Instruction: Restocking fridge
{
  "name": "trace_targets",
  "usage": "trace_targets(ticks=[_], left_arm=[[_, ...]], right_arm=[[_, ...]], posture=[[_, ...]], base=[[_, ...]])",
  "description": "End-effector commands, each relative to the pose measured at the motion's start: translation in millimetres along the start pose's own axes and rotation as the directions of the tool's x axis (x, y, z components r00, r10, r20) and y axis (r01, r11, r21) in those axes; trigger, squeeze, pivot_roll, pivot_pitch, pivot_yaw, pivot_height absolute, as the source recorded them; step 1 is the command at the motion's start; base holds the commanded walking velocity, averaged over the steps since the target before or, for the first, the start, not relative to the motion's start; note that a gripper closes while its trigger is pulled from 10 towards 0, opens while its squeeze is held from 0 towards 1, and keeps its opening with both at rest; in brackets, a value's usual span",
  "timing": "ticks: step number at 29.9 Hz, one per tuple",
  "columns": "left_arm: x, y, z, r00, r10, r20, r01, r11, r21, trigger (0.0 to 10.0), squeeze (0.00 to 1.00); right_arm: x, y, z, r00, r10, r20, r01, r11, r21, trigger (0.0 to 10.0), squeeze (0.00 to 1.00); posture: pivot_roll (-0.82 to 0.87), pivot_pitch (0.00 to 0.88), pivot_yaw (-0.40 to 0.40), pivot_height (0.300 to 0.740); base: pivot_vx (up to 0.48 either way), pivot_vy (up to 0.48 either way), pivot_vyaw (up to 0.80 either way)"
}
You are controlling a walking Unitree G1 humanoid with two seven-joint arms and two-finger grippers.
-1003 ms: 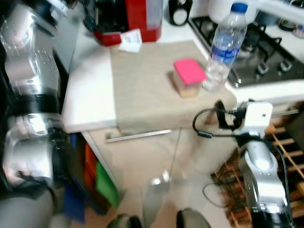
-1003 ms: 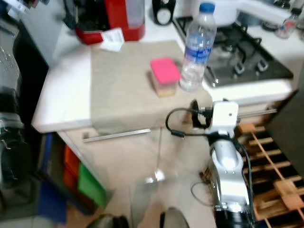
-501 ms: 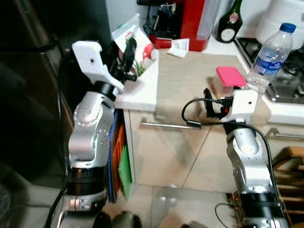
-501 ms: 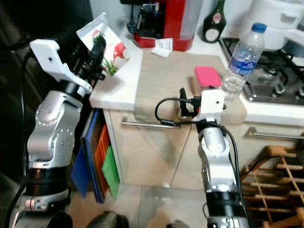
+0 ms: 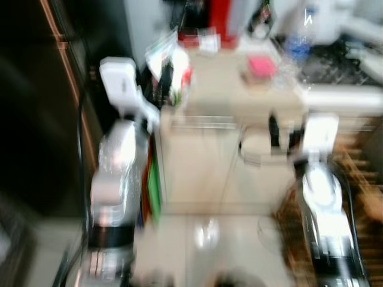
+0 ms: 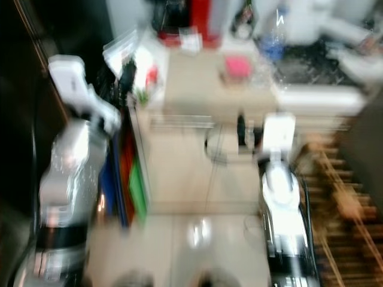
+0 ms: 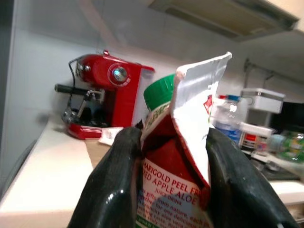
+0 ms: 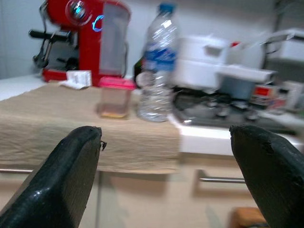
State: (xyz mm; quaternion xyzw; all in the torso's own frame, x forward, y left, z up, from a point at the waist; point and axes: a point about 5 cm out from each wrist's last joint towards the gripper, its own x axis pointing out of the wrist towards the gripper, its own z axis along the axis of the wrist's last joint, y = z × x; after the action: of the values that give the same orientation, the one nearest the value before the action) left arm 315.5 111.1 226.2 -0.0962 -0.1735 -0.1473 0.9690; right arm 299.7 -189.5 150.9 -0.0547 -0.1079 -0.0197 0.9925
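**Left gripper holds the juice carton off the bench's left edge**

Your head views are badly blurred, so trust the wrist views for detail. Your left gripper (image 7: pixel 173 190) has its two black fingers clamped on a juice carton (image 7: pixel 178 147) with a green cap and a red label reading "apple aloe"; the carton's torn white top stands up between the fingers. In the head view that carton (image 5: pixel 170 72) sits raised at the bench's left edge, just beside the dark fridge side on your left.

Your right gripper (image 8: pixel 173 175) has its fingers wide apart with nothing between them, and it points at the front edge of the bench (image 8: pixel 47 118). On the beige cloth near its right edge stands a small tub with a pink lid (image 8: pixel 115 97), and just beside it a clear water bottle (image 8: pixel 156 71) with a blue cap, upright. A red coffee machine (image 8: pixel 85 38) stands at the bench's back edge, and the hob (image 8: pixel 213 111) lies past the bottle
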Motion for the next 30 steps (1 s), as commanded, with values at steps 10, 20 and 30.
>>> trace_targets(ticks=[10,20,30], left_arm=[[-4.3,1.9,-9.4,0.999,0.031,-0.034,-0.031,1.0,0.004,10.0,0.0],[-19.1,5.8,-31.8,0.992,0.051,-0.117,-0.05,0.999,0.014,10.0,0.0],[-38.5,6.3,-43.6,0.986,0.072,-0.148,-0.079,0.996,-0.041,10.0,0.0]], right_arm=[[6.0,2.0,4.3,1.0,0.011,0.019,-0.011,1.0,-0.01,10.0,0.0],[1.6,2.6,-3.2,1.0,0.026,-0.013,-0.026,1.0,-0.016,10.0,0.0],[0.9,4.1,-10.7,0.996,0.073,-0.054,-0.075,0.996,-0.039,10.0,0.0]], posture=[[-0.08,0.0,0.019,0.74],[-0.09,0.0,0.013,0.74],[-0.08,0.0,-0.017,0.74]], base=[[-0.372,-0.303,0.0],[-0.247,-0.214,0.0],[0.0,-0.24,0.0]])
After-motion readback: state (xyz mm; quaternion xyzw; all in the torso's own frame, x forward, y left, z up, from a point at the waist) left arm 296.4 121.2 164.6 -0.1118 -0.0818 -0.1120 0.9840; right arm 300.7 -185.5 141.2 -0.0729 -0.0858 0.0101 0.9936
